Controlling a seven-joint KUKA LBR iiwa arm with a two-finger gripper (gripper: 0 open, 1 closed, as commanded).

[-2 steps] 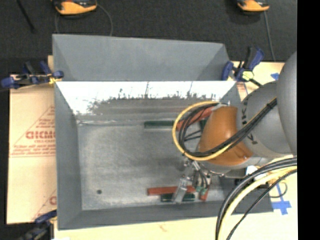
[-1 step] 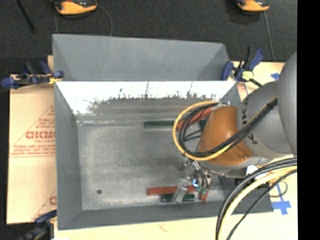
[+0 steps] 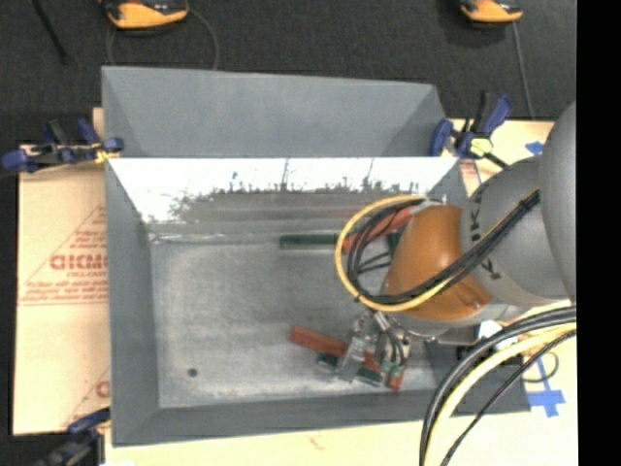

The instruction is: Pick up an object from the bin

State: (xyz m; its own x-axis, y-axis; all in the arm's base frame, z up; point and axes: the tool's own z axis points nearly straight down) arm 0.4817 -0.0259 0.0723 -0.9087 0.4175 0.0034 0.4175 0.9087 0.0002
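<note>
Grasp step, by my judgement: gripper [image 3: 374,354] set low among a red-brown flat stick [image 3: 312,338] and small green-and-red pieces [image 3: 338,362] on the grey metal bin's [image 3: 131,289] near-right floor; jaw state I cannot tell; next needs sure closure, then lift.

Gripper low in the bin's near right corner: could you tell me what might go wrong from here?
The gripper sits over a tight heap of red and green things, so it may catch two or none. The red stick jutting left could be knocked aside. The bin's near wall is close; the arm might scrape it.
</note>
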